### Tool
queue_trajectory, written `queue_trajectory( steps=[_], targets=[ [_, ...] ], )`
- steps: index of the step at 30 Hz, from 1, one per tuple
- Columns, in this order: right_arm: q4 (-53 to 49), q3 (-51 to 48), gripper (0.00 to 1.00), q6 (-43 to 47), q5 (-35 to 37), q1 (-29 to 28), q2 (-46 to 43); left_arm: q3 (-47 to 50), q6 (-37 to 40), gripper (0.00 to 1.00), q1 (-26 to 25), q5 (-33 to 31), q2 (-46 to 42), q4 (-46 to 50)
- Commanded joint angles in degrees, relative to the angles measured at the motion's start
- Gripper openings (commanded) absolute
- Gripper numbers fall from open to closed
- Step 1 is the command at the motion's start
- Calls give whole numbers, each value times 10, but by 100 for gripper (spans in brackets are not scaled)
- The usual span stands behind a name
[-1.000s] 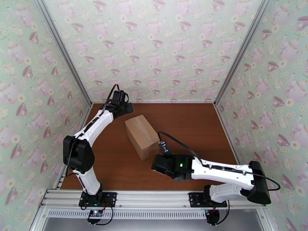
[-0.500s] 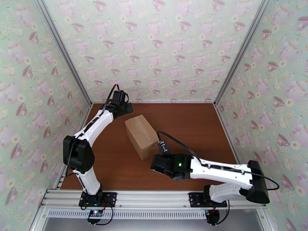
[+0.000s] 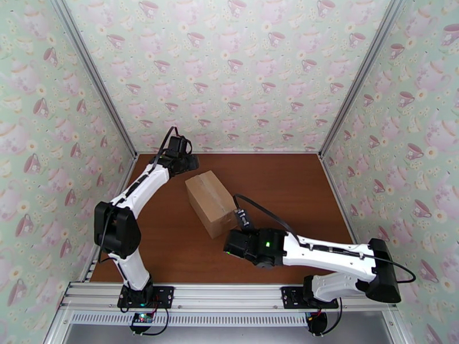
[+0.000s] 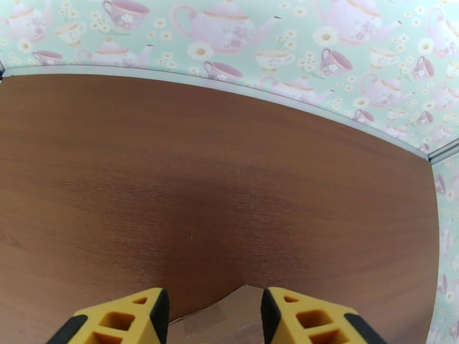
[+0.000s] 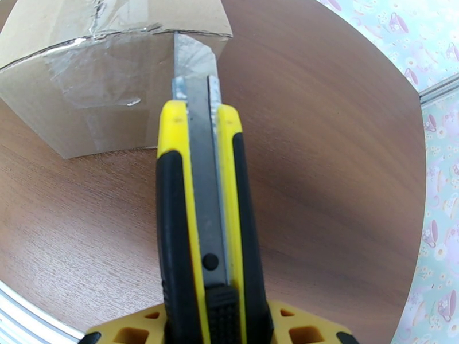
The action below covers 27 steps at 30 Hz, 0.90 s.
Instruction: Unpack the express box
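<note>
Cardboard marks the centre of the scene: the express box (image 3: 211, 203) lies on the brown table (image 3: 287, 184) roughly midway between the two arms, turned at an angle so that one short end points toward the far left corner and the other toward the near right. Its flaps are down, and clear tape (image 5: 92, 75) runs over the top seam and down the near end, wrinkled and shiny in the right wrist view. The right gripper (image 5: 221, 328) is clamped on a yellow-and-black utility knife (image 5: 203, 225), whose handle sits upright between the yellow fingers (image 5: 310, 328). The blade (image 5: 194, 58) is extended, and its tip meets the upper edge of the box's near end, right at the corner where the tape folds over. From above, the right gripper (image 3: 236, 246) sits just beside that near end, with its forearm stretched low across the table. The left gripper (image 3: 186, 161) hangs near the box's far end, close to the back wall of teacup wallpaper (image 3: 229, 70). In the left wrist view its fingers (image 4: 137, 316) stand apart and grasp nothing; a corner of the box shows low in the gap between them, and whether either finger touches the cardboard cannot be told.
</note>
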State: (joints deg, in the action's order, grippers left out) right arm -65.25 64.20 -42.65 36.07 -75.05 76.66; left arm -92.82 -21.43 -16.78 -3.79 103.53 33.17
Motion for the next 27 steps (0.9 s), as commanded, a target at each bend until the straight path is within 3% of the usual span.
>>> queue_trajectory(
  steps=[1,27],
  targets=[
    [3,22,0,7,29,-5,13,19,-5,49,3,20,-3,-5],
    [29,36,0,10,10,-4,15,23,-15,48,-12,56,13,-14]
  ],
)
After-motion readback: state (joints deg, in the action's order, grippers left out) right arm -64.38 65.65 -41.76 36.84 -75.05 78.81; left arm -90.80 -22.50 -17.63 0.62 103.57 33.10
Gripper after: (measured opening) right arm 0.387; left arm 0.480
